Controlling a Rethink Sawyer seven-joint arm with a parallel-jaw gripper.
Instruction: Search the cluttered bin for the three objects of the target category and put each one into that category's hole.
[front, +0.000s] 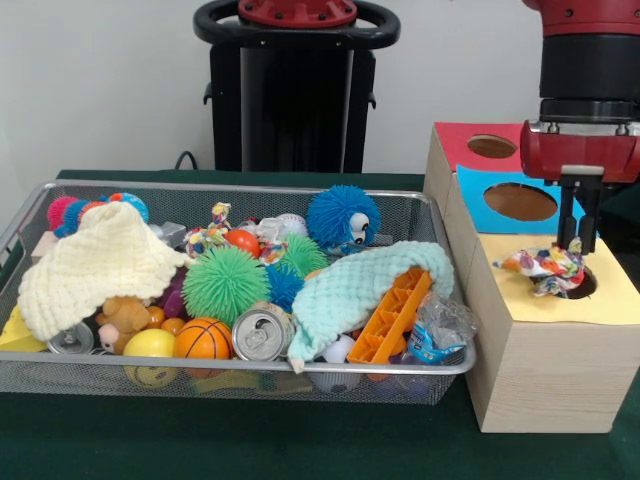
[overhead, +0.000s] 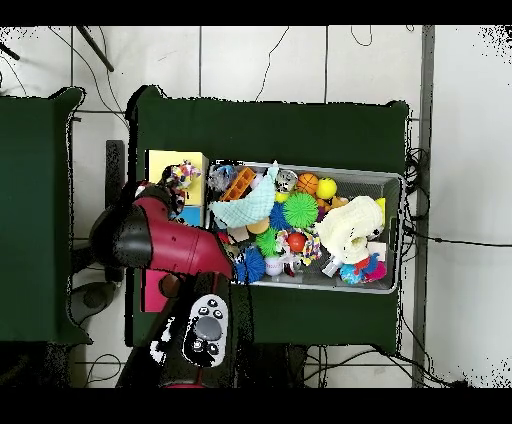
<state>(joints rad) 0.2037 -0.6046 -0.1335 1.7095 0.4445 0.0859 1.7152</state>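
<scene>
Bin (front: 30, 215) of wire mesh fills the left side of the green worktop (front: 250, 440), heaped so full that anything wanted has to be dug for. At its left a cream knitted cloth (front: 100, 262) is draped over smaller toys, with a small basketball (front: 203, 338) and a drink can (front: 262, 333) against the front wall. In the middle sit a green spiky ball (front: 222, 283) and, behind it, a blue spiky ball with eyes (front: 342, 220). An orange plastic piece lies on a pale green knitted cloth (front: 350, 288) near the right end.

Just beside the bin stands a wooden box (front: 540, 370) with three coloured tops, red, blue and yellow, each with a hole. A patterned cloth (front: 545, 268) rests bunched on the yellow top, at the edge of the yellow hole (front: 585, 285), partly over it and not yet down inside. That looks like one find being delivered. The gripper (front: 578, 232) hangs directly above it, fingers pointing down and close together; whether they grip the fabric or have let go I cannot tell.

Behind the worktop is a plain pale wall; the overhead view shows a tiled floor with cables.
</scene>
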